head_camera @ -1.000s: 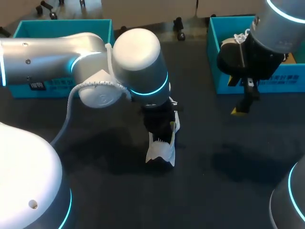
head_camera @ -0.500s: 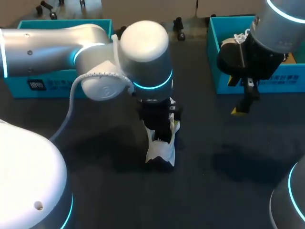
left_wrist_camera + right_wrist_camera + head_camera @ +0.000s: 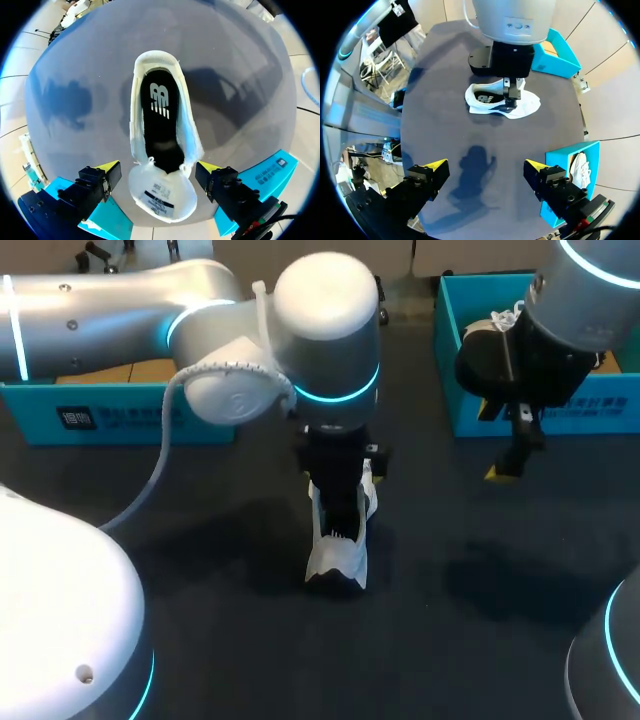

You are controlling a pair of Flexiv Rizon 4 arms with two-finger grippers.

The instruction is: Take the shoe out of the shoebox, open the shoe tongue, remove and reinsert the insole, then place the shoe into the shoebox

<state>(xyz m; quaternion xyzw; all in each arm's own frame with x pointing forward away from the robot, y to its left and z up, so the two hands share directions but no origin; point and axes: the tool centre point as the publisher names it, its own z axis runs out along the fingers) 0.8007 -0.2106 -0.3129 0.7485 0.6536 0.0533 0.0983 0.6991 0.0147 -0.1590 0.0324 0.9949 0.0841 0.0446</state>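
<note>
A white shoe (image 3: pixel 338 562) lies on the dark table mid-scene, heel toward the front edge. In the left wrist view its tongue (image 3: pixel 161 192) is folded back toward the gripper, and the black insole (image 3: pixel 159 117) lies flat inside. My left gripper (image 3: pixel 343 472) hangs just above the shoe's toe end, open (image 3: pixel 157 169), its fingers either side of the tongue without touching it. My right gripper (image 3: pixel 505 465) is held above the table in front of the right teal shoebox (image 3: pixel 545 415), open and empty (image 3: pixel 485 164). The right wrist view looks toward the shoe (image 3: pixel 526 106).
A second white shoe (image 3: pixel 492 325) lies in the right shoebox. Another teal box (image 3: pixel 120 415) stands at the back left, under my left arm. The tabletop to the front of the shoe is bare dark mat.
My left gripper has opened wide and lifted slightly off the shoe, its arm swinging toward the right and back. The shoe and my right arm have stayed put.
</note>
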